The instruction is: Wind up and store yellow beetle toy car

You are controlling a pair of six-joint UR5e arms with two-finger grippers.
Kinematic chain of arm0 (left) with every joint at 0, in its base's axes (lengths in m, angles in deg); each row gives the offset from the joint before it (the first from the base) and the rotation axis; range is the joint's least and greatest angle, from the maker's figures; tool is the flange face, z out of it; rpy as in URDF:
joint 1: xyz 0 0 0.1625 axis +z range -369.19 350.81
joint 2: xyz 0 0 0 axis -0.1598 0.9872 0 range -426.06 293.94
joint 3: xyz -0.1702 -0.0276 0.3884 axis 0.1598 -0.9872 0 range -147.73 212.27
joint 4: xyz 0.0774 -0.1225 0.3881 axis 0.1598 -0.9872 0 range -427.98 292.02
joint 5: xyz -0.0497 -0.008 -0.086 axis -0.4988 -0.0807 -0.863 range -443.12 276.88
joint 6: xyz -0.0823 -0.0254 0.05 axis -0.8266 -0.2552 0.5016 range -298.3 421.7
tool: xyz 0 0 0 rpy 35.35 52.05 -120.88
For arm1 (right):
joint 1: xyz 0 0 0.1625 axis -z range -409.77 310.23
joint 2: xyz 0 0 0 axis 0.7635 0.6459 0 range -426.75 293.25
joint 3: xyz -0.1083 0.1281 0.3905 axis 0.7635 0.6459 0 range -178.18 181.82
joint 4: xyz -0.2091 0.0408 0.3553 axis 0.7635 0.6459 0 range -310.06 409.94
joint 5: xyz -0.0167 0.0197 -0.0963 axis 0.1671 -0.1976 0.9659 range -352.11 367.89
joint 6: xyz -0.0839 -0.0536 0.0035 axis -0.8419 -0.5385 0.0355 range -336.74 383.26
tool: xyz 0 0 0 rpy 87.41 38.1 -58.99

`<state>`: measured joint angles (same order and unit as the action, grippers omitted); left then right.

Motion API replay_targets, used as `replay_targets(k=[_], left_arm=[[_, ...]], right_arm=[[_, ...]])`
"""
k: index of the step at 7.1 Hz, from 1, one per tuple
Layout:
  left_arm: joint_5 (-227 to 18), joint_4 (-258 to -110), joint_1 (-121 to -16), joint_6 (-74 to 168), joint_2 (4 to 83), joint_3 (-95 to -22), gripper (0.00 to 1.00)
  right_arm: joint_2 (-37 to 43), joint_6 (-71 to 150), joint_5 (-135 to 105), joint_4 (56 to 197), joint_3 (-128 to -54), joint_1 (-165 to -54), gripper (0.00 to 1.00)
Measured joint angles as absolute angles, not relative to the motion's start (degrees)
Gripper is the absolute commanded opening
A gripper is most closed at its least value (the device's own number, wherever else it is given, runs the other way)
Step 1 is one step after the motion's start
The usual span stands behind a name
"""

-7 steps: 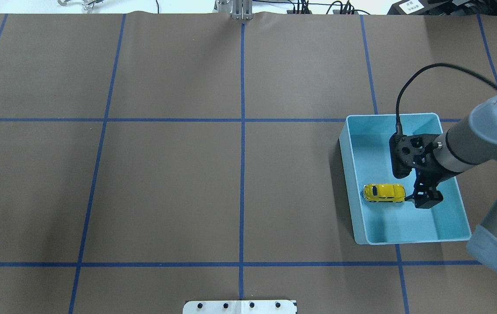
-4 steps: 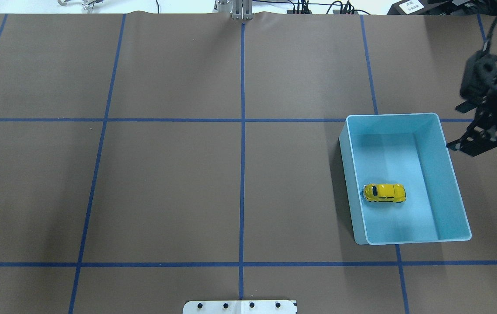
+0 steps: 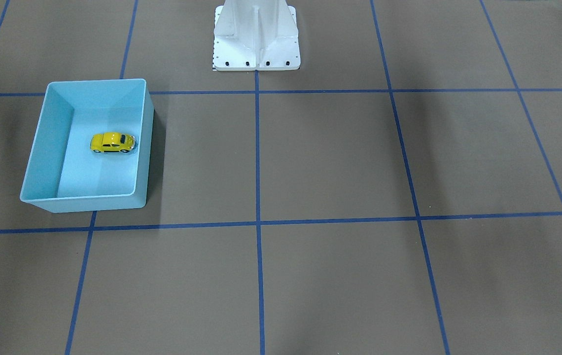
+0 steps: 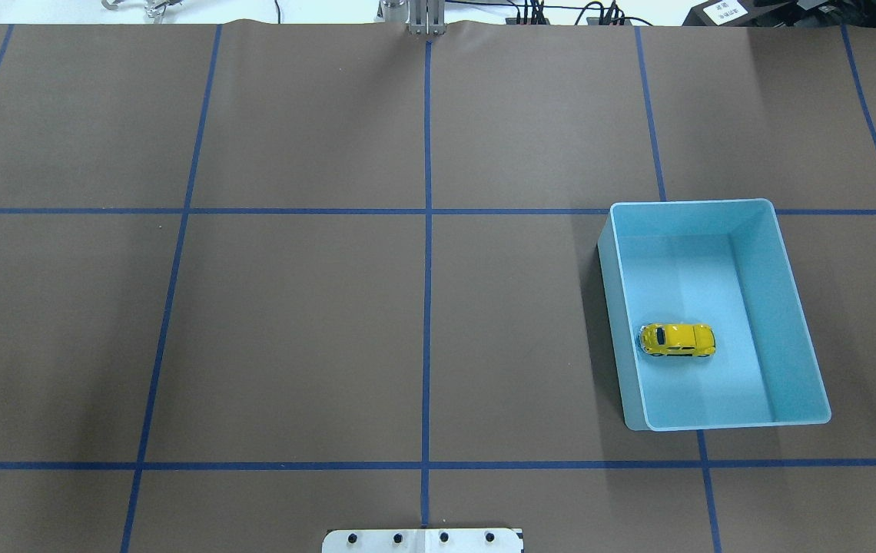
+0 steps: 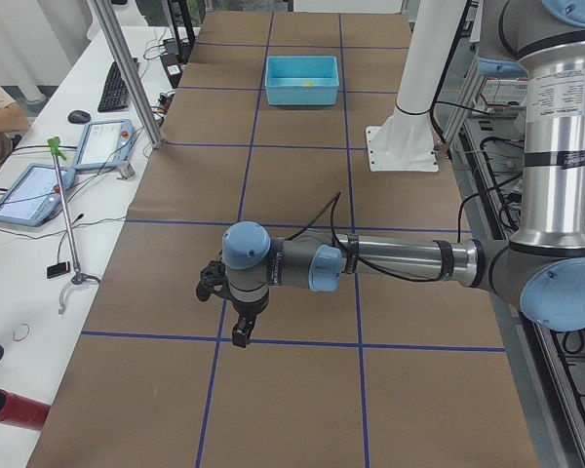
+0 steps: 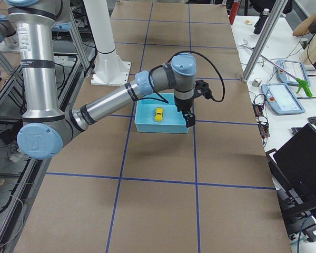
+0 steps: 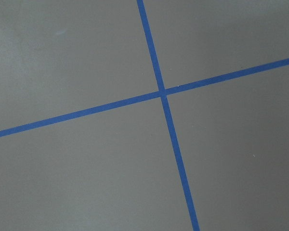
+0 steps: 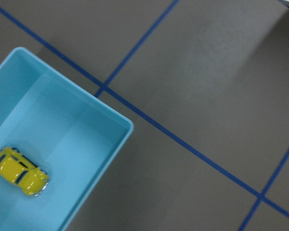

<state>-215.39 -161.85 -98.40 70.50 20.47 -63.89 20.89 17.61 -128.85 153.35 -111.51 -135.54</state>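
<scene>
Since the car (image 4: pixel 677 339) sits in the bin (image 4: pixel 780 322), storing looks finished and only parking the arms seems called for; how wide the left gripper (image 5: pixel 240 335) or right gripper (image 6: pixel 189 121) stands I cannot tell.

I can read no text here; the white label (image 4: pixel 721 10) beyond my table's (image 4: pixel 530 115) far right corner is too blurred.

A light blue bin (image 4: pixel 780 322) stands on the brown table (image 4: pixel 292 330) gridded with blue tape (image 4: pixel 427 307).
</scene>
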Motion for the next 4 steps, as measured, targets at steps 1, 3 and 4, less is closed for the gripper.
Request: replay_targets(k=[1,3,4], left_arm=[[-215.4,-161.8,-98.4,70.5,20.5,-63.9,1.0],[-215.5,-161.9,-98.4,70.5,20.4,-63.9,1.0],[-215.5,-161.8,-98.4,70.5,20.4,-63.9,1.0]], right_arm=[[21.7,19.5,-130.2,153.3,-106.5,-138.2,1.0],[23.5,20.3,-130.1,149.5,-100.0,-139.9,1.0],[23.9,20.2,-129.8,146.9,-97.4,-140.0,1.0]])
